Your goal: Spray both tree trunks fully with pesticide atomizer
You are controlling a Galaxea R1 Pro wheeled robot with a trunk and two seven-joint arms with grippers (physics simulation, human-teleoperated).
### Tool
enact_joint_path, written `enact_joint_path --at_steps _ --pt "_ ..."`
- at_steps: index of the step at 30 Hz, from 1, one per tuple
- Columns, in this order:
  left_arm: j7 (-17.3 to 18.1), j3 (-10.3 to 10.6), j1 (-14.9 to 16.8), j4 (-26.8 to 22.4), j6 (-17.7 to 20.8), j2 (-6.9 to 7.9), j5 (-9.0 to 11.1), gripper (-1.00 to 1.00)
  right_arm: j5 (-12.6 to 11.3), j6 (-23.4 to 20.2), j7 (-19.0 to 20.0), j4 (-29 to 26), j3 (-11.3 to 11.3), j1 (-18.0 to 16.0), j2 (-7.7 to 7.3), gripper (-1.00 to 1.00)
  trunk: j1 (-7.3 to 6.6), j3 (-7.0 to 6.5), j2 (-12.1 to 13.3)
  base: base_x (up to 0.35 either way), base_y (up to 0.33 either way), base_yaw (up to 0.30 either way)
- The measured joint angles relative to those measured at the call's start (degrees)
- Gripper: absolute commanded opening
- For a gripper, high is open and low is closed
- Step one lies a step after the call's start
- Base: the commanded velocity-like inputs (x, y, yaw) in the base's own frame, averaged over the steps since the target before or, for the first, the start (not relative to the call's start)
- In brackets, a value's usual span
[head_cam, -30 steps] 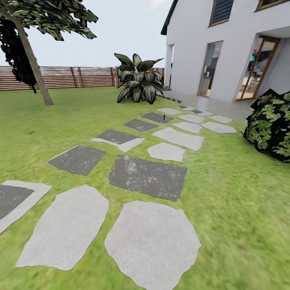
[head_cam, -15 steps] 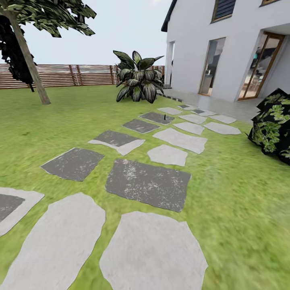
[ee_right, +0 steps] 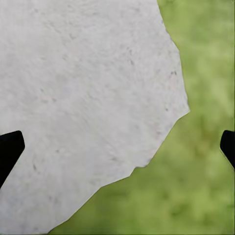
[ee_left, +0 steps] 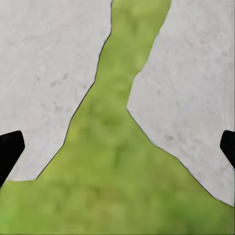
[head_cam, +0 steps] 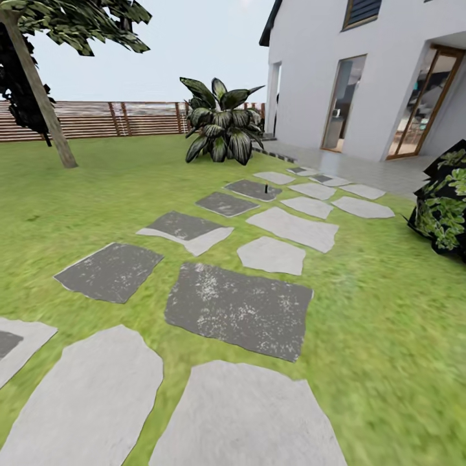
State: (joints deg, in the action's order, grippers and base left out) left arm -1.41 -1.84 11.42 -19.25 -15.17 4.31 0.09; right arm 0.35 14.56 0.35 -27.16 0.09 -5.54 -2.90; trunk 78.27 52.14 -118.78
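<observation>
Grass (head_cam: 388,310) looks blurry and green around flat grey stepping stones (head_cam: 239,307), some speckled dark, some pale, and both grippers (ee_left: 117,147) (ee_right: 117,147) hang with fingers spread wide.

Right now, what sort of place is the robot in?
A house's back garden, it seems: grass lawn crossed by grey stepping stones, a slatted wooden fence behind a tree, and a white house.

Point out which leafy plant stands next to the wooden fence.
The broad-leaved plant with striped upright leaves, beside the fence near the house corner. The other, a dark bush with small green leaves, sits at the right edge.
</observation>
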Motion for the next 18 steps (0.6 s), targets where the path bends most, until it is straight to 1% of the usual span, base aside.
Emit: enact_joint_path --at_steps 18 --pt "-0.01 0.0 0.0 0.0 0.05 0.0 0.0 1.0 0.0 -0.05 0.0 0.09 0.0 0.0 0.0 1.0 0.0 0.0 0.0 0.339 0.0 0.0"
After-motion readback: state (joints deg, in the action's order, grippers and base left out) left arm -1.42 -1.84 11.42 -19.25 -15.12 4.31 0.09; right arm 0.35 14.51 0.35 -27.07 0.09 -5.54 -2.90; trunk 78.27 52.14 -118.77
